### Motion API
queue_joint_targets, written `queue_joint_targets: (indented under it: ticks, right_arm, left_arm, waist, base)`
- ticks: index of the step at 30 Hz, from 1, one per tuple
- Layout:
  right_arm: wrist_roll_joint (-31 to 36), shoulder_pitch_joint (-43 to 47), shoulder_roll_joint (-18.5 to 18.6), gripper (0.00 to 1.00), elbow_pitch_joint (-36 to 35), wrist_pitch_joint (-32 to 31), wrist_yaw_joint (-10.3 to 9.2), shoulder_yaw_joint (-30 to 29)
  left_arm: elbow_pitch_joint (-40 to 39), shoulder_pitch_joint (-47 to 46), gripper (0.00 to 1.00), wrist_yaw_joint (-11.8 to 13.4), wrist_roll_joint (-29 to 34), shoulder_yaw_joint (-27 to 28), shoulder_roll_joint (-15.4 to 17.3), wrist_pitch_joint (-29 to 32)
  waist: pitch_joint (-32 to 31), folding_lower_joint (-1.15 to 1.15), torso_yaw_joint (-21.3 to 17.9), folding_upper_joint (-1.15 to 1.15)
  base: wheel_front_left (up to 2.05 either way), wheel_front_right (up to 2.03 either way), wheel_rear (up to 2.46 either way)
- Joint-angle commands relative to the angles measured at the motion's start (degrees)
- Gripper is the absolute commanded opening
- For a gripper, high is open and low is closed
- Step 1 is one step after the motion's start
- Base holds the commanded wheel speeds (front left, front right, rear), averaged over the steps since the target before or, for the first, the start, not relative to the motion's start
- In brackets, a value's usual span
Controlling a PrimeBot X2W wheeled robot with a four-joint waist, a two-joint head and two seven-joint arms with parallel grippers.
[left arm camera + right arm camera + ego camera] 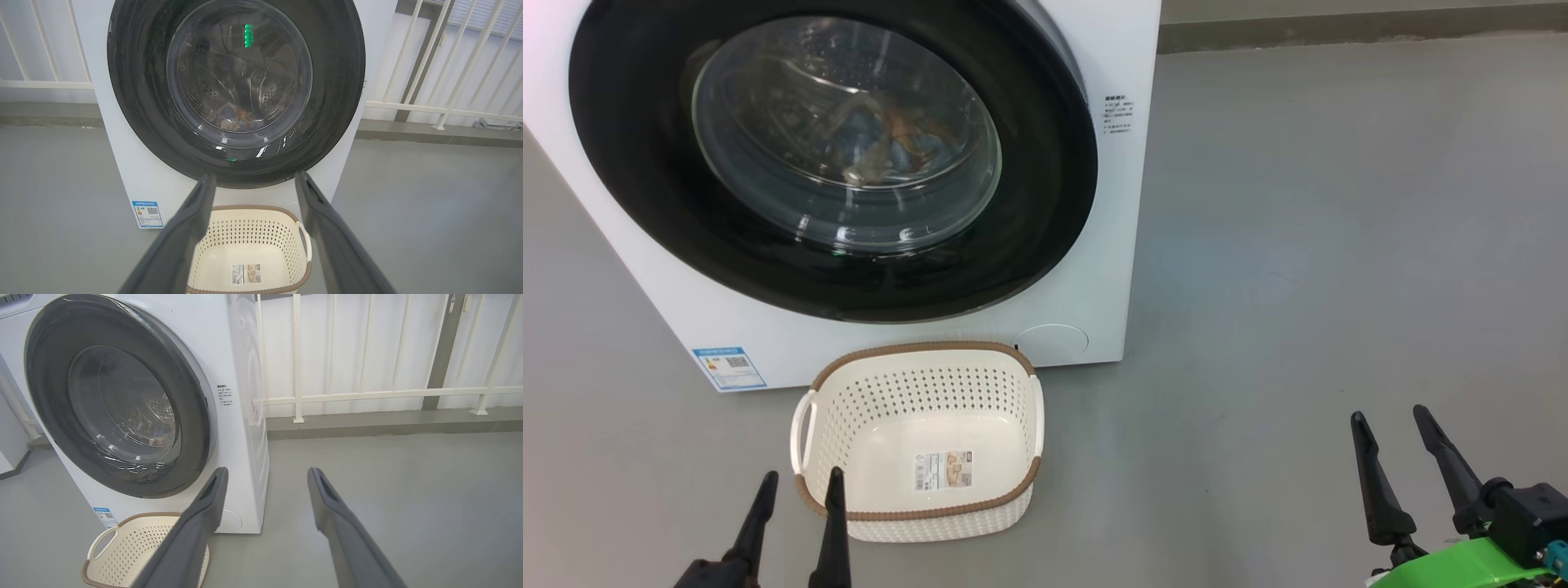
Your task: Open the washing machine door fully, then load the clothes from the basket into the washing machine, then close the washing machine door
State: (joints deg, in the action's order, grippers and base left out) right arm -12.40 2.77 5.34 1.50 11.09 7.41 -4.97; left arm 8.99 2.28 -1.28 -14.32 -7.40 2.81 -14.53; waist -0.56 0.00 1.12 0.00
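The washing machine [1094, 310] fills the upper left of the head view, with the washing machine door [841, 155] shut flush. The basket [931, 392] sits empty at lower centre, close under the door, likely placed there for short carries. The clothes [894, 135] show inside through the door. The left gripper [801, 474], lower left, and the right gripper [1389, 413], lower right, stand spread and empty, so the job looks still to be done.
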Motion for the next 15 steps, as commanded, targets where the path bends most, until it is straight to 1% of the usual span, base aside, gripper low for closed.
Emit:
queue_joint_targets:
  ticks: [1,15]
  right_arm:
    - [1.20,-0.31,0.37,1.00,-2.10,-0.13,0.08,0.81]
    - [1.69,0.75,-0.32,1.00,-3.47,-1.11,0.08,0.25]
  left_arm:
    - [-1.16,-1.00,1.00,-0.07,-0.62,1.89,0.88,-0.47]
    - [-1.58,-0.78,1.00,0.23,-1.02,1.98,1.15,-0.47]
  waist:
    - [-0.10,0.00,0.02,0.00]
    - [-0.23,0.00,-0.29,0.00]
  base:
    - [0.00,0.00,0.00]
    - [0.00,0.00,0.00]
